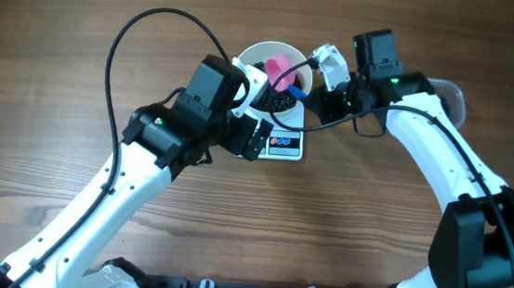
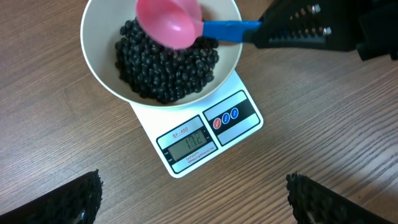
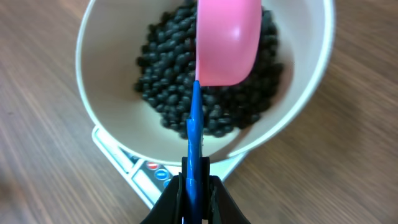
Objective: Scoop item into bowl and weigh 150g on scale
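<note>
While over the beans [image 2: 165,71] in the bowl [image 2: 99,65], scoop [image 2: 169,22] in right gripper [image 3: 196,190]

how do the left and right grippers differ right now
The left gripper is open wide and holds nothing; the right gripper is shut on the blue handle of the pink scoop. The left gripper hangs over bare table on the display side of the scale; the right gripper holds its scoop over the beans in the bowl. Both face the bowl on the scale.
</note>
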Action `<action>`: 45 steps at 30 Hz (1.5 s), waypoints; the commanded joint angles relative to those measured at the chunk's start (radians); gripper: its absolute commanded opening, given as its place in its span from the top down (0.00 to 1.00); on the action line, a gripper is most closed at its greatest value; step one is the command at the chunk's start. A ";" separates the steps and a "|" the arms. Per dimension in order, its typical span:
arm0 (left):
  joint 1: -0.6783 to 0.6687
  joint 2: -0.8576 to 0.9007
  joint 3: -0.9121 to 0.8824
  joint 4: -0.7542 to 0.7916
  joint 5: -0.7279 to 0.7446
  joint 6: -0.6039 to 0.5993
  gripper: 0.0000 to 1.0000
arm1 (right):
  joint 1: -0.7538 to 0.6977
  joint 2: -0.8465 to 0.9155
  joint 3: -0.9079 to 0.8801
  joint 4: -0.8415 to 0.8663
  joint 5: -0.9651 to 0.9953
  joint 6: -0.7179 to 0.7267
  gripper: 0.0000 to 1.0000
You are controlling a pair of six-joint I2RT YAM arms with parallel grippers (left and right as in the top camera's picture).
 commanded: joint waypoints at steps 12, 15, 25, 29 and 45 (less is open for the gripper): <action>-0.004 0.006 -0.006 0.003 0.014 0.015 0.00 | 0.011 -0.022 0.012 0.006 -0.004 -0.018 0.96; -0.004 0.006 -0.006 0.003 0.014 0.015 0.00 | 0.011 -0.047 0.012 0.018 0.038 -0.021 0.96; -0.004 0.006 -0.006 0.003 0.014 0.015 0.00 | 0.011 -0.087 0.013 0.080 0.038 -0.083 0.96; -0.004 0.006 -0.006 0.003 0.014 0.015 0.00 | 0.012 -0.110 0.012 0.076 0.039 -0.202 0.96; -0.004 0.006 -0.006 0.003 0.014 0.015 0.00 | 0.012 -0.111 0.012 0.084 0.094 -0.200 0.96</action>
